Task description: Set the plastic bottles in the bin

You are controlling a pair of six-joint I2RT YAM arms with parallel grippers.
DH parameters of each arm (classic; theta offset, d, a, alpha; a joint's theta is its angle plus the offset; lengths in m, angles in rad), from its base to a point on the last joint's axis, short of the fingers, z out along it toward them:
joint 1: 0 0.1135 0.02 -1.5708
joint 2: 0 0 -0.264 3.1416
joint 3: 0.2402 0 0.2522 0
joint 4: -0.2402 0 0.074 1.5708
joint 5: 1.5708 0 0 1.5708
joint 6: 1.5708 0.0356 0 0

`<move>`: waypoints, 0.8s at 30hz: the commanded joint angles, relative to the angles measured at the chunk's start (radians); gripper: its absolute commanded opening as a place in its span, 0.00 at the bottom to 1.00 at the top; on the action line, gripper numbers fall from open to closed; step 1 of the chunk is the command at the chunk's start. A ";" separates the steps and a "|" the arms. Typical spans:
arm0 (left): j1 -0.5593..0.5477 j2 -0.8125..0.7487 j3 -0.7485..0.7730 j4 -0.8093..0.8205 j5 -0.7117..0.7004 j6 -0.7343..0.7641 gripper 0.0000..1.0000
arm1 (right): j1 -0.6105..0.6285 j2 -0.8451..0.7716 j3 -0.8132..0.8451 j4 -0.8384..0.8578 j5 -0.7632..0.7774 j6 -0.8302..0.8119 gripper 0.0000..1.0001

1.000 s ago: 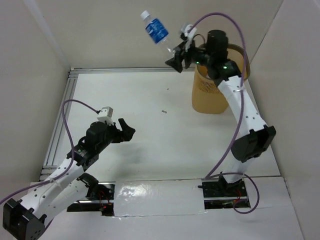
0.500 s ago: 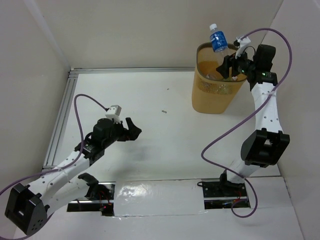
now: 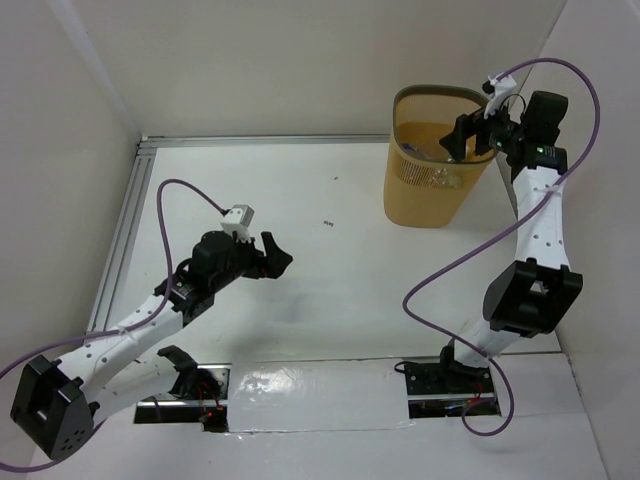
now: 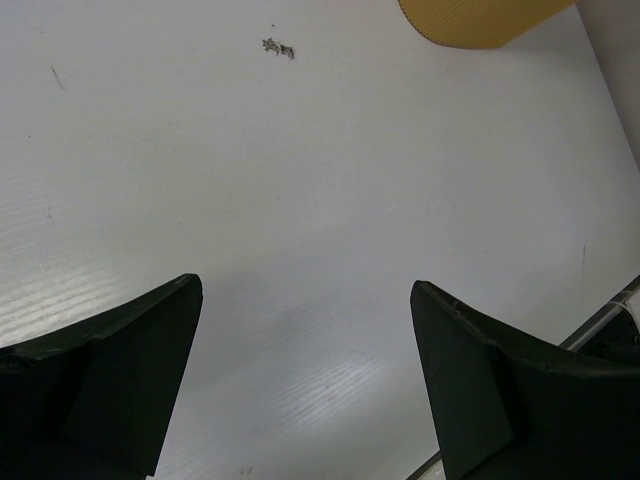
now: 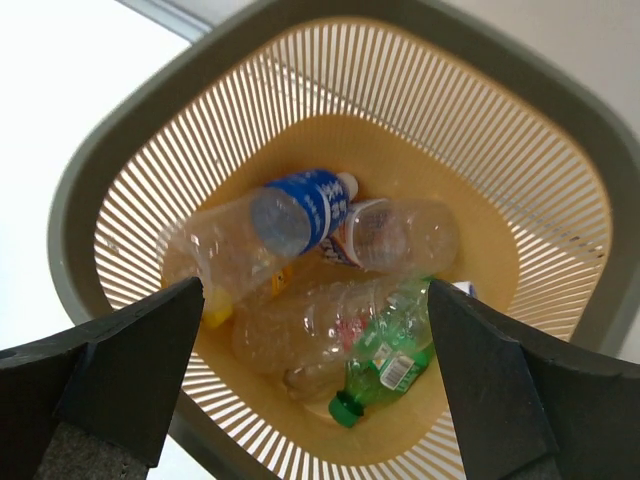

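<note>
The yellow-orange bin stands at the back right of the table; its rim fills the right wrist view. Inside lie several plastic bottles: a blue-labelled one, a green one and clear ones. My right gripper hangs open directly above the bin's mouth, nothing between its fingers. My left gripper stands open low over the bare white table near the left middle, holding nothing. In the left wrist view only the bin's base shows.
White walls close in the table on the left, back and right. A metal rail runs along the left edge. A small dark speck lies mid-table. Both arm bases sit at the near edge.
The right gripper carried the blue-labelled bottle over the bin and opened; the bottle now lies inside. The left arm has crept slightly to the right.
</note>
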 commanded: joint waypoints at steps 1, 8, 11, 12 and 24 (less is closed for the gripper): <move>-0.010 0.000 0.048 0.037 0.007 0.042 0.98 | -0.006 -0.027 0.090 0.026 -0.009 0.074 1.00; -0.019 0.000 0.092 0.026 0.025 0.085 0.98 | 0.153 -0.108 0.101 -0.089 0.279 0.107 1.00; -0.019 0.000 0.112 0.017 0.025 0.096 0.99 | 0.180 -0.171 0.037 -0.098 0.387 0.117 1.00; -0.019 0.000 0.112 0.017 0.025 0.105 0.99 | 0.190 -0.222 0.017 -0.098 0.398 0.127 1.00; -0.019 0.031 0.190 -0.001 0.035 0.132 1.00 | 0.220 -0.592 -0.276 -0.199 0.366 0.155 1.00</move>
